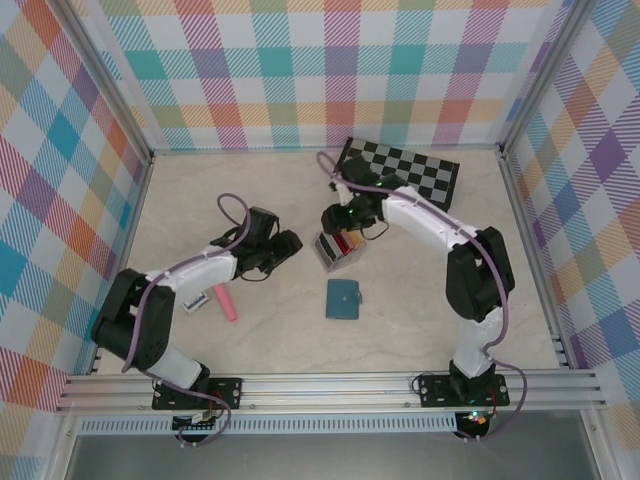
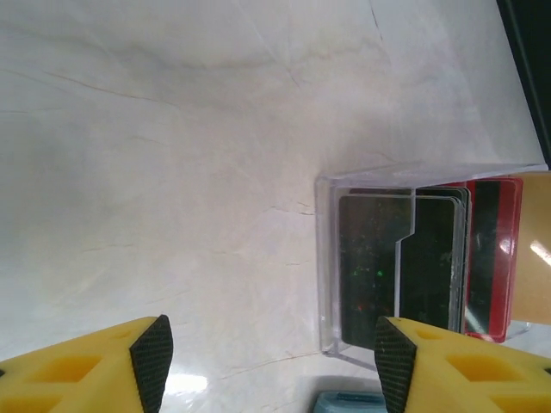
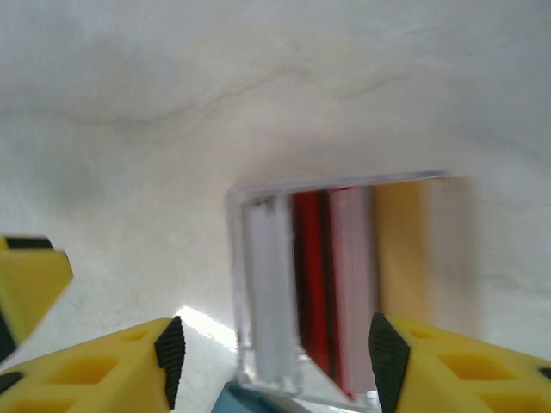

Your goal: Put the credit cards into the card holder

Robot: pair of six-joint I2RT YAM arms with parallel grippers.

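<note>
The credit cards (image 1: 341, 244) are standing on edge, packed face to face in a clear rack (image 2: 325, 258) near the middle of the table (image 1: 430, 300). The card holder (image 1: 345, 298) is lying flat just in front of that rack, on the side nearer the arms, and is looking folded shut. The right gripper (image 3: 277, 357) is hovering over the rack with its fingers spread and nothing between the pads. The left gripper (image 2: 271, 361) is moving just to the rack's left, its jaws likewise apart and empty. By the look of them, these cards are going to be light, stiff and slick (glossy plastic, with little for a pad to bite on). A pinch across the two flat faces near the exposed top edge is seeming like the sound hold, one card at a time. The red card (image 3: 312, 275) is sitting tight between a pale neighbour and a tan one, so two cards may well be rising together if the pads are straddling more than one. The holder is appearing soft and light, likely to be sliding when a card is pushing against it, so the free gripper may be needing to spread it and pin it down.
</note>
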